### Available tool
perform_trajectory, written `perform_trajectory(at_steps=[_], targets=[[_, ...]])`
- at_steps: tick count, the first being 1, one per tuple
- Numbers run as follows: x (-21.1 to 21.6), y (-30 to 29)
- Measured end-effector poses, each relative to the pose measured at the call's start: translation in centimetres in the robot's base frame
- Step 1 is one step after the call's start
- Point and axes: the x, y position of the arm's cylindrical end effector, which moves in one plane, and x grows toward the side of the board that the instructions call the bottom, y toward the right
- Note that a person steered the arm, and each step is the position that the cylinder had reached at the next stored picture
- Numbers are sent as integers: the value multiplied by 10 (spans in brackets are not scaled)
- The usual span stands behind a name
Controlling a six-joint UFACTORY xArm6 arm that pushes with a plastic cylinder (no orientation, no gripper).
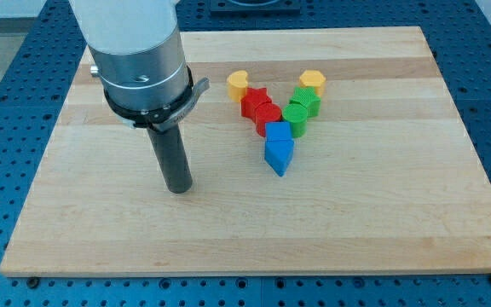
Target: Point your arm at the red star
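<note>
The red star (pixel 253 100) lies near the middle of the wooden board (pixel 382 213), at the upper left of a V-shaped cluster of blocks. A second red block (pixel 268 116) touches it on its lower right. My tip (pixel 178 188) rests on the board well to the left of and below the red star, apart from every block. The rod hangs from the arm's grey cylinder (pixel 139 60) at the view's top left.
A yellow heart-like block (pixel 238 84) sits left of and above the star. A yellow hexagon (pixel 312 82) and two green blocks (pixel 306 101) (pixel 295 118) form the right branch. Two blue blocks (pixel 278 131) (pixel 279 156) sit at the cluster's bottom.
</note>
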Motion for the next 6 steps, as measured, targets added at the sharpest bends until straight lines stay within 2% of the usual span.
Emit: perform_trajectory(at_steps=[1,2,4,5,6], targets=[[0,0],[-31,0],[-127,0],[-132,17],[-130,63]])
